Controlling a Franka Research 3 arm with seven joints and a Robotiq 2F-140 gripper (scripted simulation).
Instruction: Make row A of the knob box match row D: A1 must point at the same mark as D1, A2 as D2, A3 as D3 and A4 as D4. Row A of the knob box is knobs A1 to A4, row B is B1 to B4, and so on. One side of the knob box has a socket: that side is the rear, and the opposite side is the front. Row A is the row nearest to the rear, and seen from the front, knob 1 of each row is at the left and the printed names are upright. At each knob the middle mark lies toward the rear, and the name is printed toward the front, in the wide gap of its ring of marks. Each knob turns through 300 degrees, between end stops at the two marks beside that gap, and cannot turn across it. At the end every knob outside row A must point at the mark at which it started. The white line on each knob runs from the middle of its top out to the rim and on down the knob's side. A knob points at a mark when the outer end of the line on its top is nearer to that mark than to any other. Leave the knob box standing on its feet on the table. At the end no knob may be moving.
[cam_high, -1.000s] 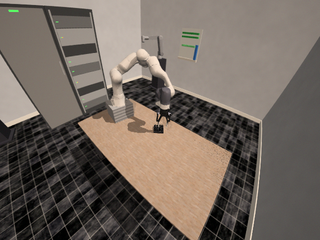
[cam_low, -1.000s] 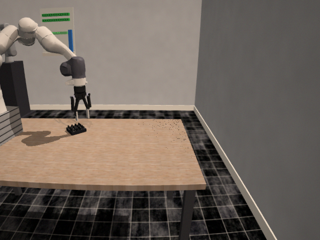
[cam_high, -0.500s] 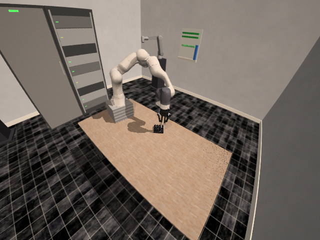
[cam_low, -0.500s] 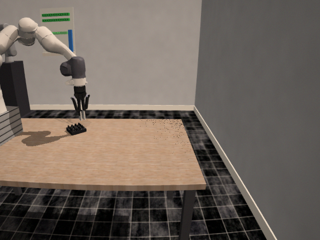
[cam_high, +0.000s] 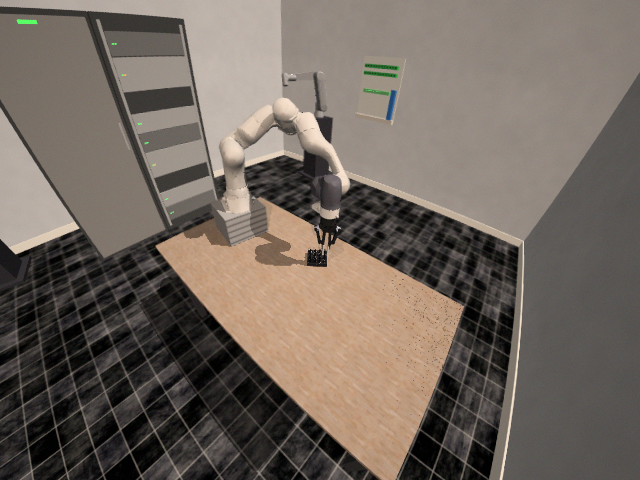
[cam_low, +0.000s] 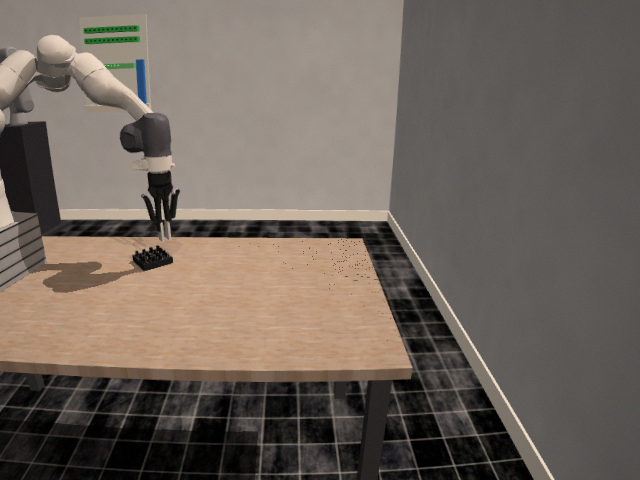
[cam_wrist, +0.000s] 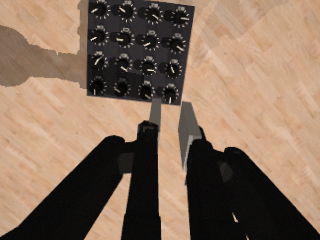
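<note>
The knob box (cam_high: 316, 257) (cam_low: 156, 258) (cam_wrist: 140, 50) is a small black square box with four rows of four black knobs, each with a white line. It stands flat on the wooden table (cam_high: 310, 335) (cam_low: 232, 310) (cam_wrist: 267, 60). My gripper (cam_high: 322, 250) (cam_low: 164, 237) (cam_wrist: 169, 114) hangs straight down a little above the box, over its edge nearest the wrist camera. Its fingers are drawn close together with only a narrow gap, and nothing is between them. They touch no knob. The printed names and the socket are too small to make out.
The arm's grey base block (cam_high: 240, 222) (cam_low: 18, 242) stands at the table's end near the box. A patch of small dark specks (cam_high: 418, 304) (cam_low: 346, 263) lies at the far end of the table. A tall cabinet (cam_high: 103, 129) stands beyond the base.
</note>
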